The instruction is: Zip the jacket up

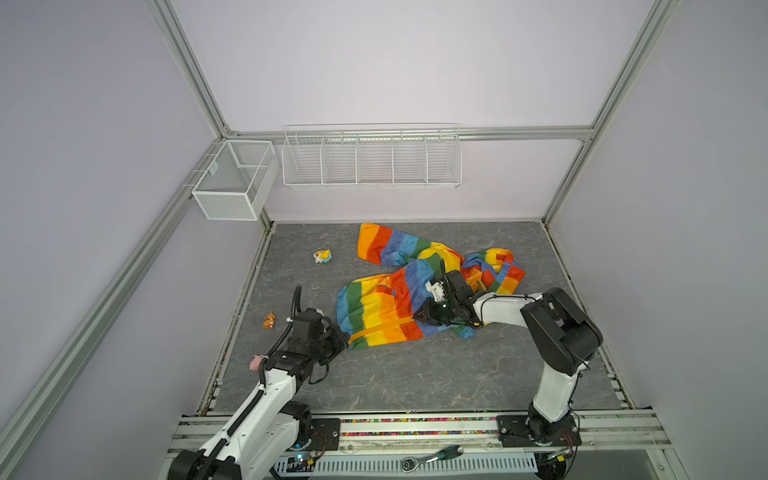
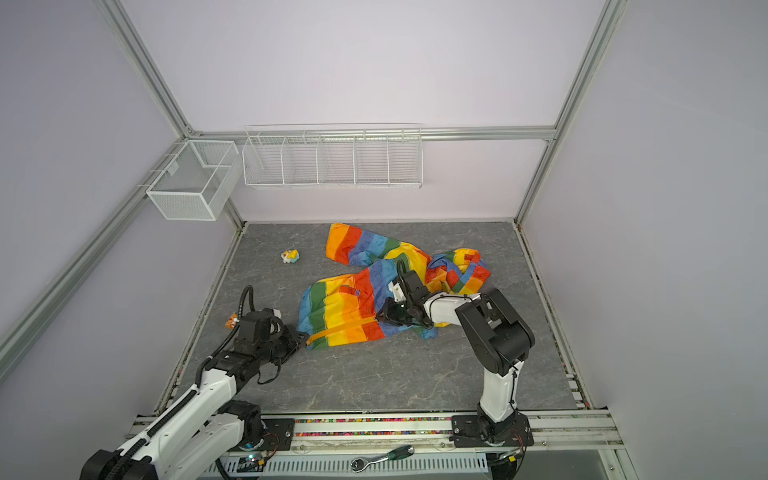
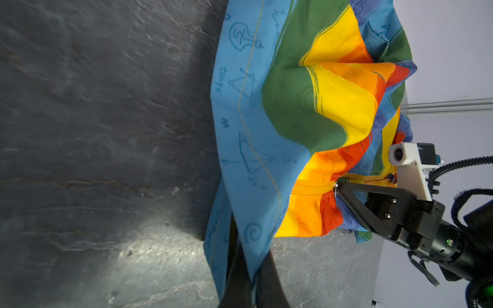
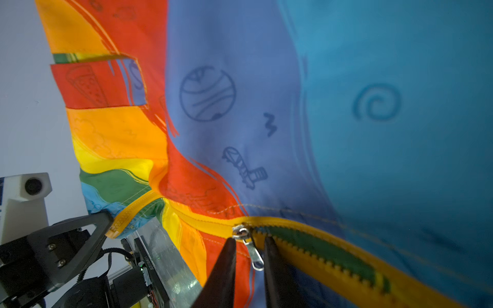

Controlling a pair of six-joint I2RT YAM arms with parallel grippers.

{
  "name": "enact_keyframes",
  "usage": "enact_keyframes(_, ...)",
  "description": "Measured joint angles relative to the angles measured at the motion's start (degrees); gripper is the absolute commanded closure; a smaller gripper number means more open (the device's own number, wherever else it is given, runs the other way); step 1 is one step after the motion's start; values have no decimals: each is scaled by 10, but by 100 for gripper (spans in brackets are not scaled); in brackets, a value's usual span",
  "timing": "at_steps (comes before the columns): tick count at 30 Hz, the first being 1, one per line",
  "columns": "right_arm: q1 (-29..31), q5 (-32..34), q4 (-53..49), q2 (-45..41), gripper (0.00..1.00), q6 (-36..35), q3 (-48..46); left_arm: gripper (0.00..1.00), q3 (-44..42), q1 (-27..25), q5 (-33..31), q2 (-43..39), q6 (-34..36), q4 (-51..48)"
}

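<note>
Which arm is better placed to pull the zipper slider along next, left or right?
Right. The right gripper straddles the zipper pull tab, jaws slightly apart. The left gripper is shut on the jacket near the zipper's closed end, so it probably serves best as the anchor.

Soft, even light, shadows faint. Both top views are crisp, stretched wide at the edges. In the left wrist view white glare streaks the dark tabletop (image 3: 149, 256); in the right wrist view the jacket (image 4: 373, 106) blurs up close.
</note>
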Motion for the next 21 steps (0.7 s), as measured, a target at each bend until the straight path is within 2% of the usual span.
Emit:
enact_keyframes(12, 2, 2, -6, 0, 71, -9, 3, 100, 0, 0, 0, -7, 0, -2)
enact_keyframes(21, 27, 63, -102, 0, 69, -56, 50, 100, 0, 0, 0, -10, -2, -2)
